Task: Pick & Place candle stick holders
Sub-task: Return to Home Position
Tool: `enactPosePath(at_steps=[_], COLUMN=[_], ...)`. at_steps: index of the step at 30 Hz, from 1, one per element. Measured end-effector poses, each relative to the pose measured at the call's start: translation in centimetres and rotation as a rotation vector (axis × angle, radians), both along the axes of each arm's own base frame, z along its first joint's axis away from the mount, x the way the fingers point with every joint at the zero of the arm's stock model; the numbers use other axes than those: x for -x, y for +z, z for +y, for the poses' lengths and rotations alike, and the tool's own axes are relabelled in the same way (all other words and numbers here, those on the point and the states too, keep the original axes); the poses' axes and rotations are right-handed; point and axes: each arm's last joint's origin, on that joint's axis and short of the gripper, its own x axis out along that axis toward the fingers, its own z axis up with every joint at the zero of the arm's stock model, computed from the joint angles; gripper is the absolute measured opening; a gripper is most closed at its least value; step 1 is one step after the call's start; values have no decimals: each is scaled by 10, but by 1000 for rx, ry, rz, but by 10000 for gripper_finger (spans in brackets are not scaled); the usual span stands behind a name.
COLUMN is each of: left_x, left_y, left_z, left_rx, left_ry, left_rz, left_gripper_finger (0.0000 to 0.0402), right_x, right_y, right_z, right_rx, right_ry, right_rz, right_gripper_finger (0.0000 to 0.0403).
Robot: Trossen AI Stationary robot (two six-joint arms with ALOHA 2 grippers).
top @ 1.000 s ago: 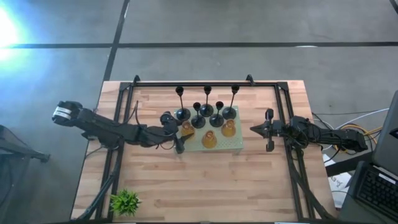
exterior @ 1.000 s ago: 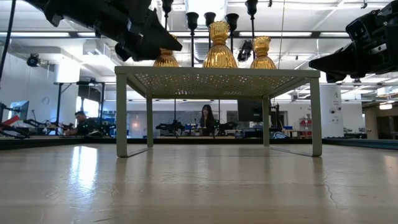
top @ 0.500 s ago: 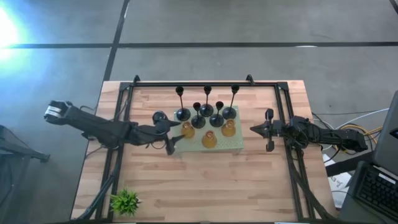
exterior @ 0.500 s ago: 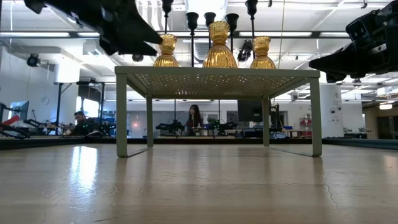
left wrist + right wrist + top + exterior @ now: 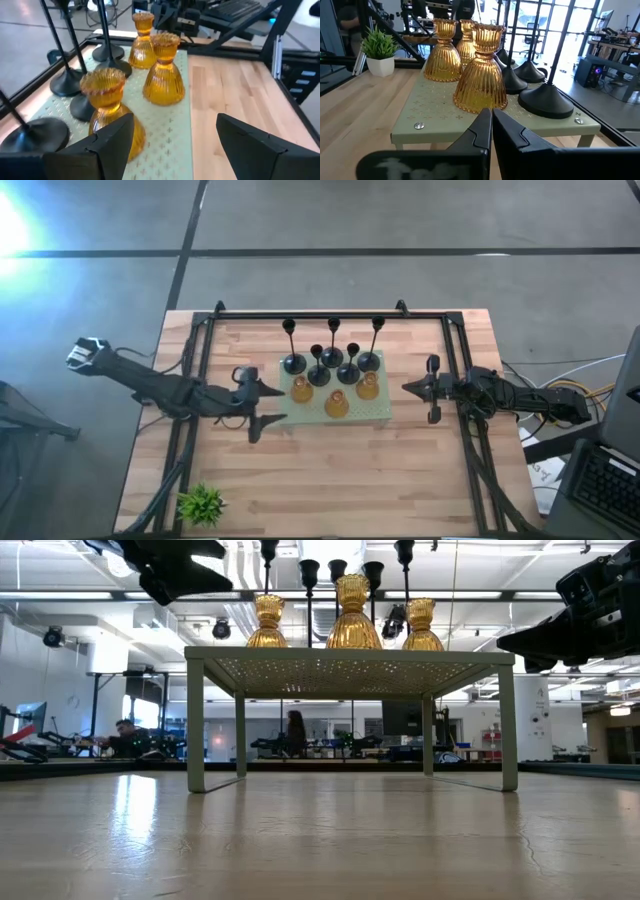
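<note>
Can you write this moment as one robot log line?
left gripper: open, left of shelf | right gripper: shut, right of shelf | amber holders: three on shelf

Black holders (image 5: pixel 331 358): five are standing upright on round domed bases along the far half of the pale green shelf (image 5: pixel 380 412). Three are tall-stemmed, and two short ones are sitting between them.
Amber holders (image 5: pixel 336 405): three squat, ribbed glass ones are standing upright on the near half, apart from one another, with the middle one sitting nearest.
</note>
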Motion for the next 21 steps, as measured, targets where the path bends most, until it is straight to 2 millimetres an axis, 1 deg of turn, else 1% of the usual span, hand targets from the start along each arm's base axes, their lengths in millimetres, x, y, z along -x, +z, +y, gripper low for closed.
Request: enactPosePath(at_steps=[2, 7, 9, 12, 16, 21], left_x=[6, 26, 30, 37, 48, 64], left_y=[1, 1, -3, -15, -32, -50], left_z=[1, 7, 8, 10, 15, 21], left_rx=[-1, -41, -59, -109, -134, -145], left_ry=[13, 139, 137, 115, 102, 93], left_rz=[17, 62, 66, 80, 15, -142], left_gripper_finger=[285, 279, 276, 266, 243, 206], right_x=[0, 0, 0, 0, 0, 0], right_y=[0, 0, 0, 0, 0, 0], right_z=[0, 0, 0, 0, 0, 0], right_rx=[0, 0, 0, 0, 0, 0], right_ry=[0, 0, 0, 0, 0, 0], right_rz=[0, 0, 0, 0, 0, 0], right_gripper_finger=[8, 9, 9, 8, 8, 8])
